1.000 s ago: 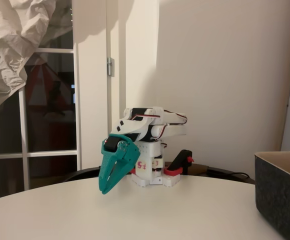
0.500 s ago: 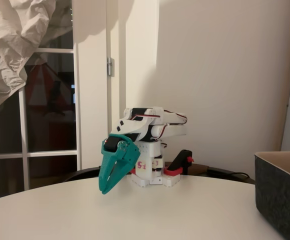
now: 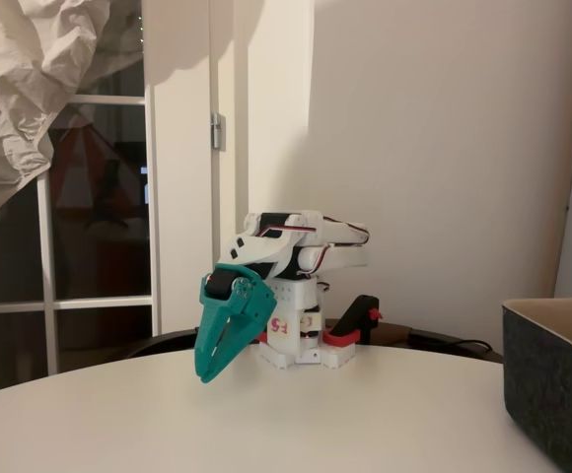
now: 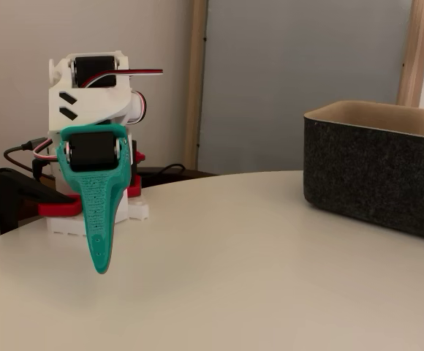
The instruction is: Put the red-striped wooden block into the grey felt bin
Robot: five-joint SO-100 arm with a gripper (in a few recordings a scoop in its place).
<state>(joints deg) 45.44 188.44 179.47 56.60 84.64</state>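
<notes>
The teal pincer (image 3: 205, 372) (image 4: 101, 268) is seen closed and empty, tip angled down just above the white surface (image 3: 296, 419) (image 4: 234, 256). The grey felt bin (image 3: 554, 379) (image 4: 376, 168) is set well apart from it, with bare surface between. A red-and-black clamp (image 3: 355, 323) (image 4: 22, 201) is fixed beside the arm's base.

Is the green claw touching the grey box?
Apart. In a fixed view the gripper hangs far left of the bin, with bare table between them.
</notes>
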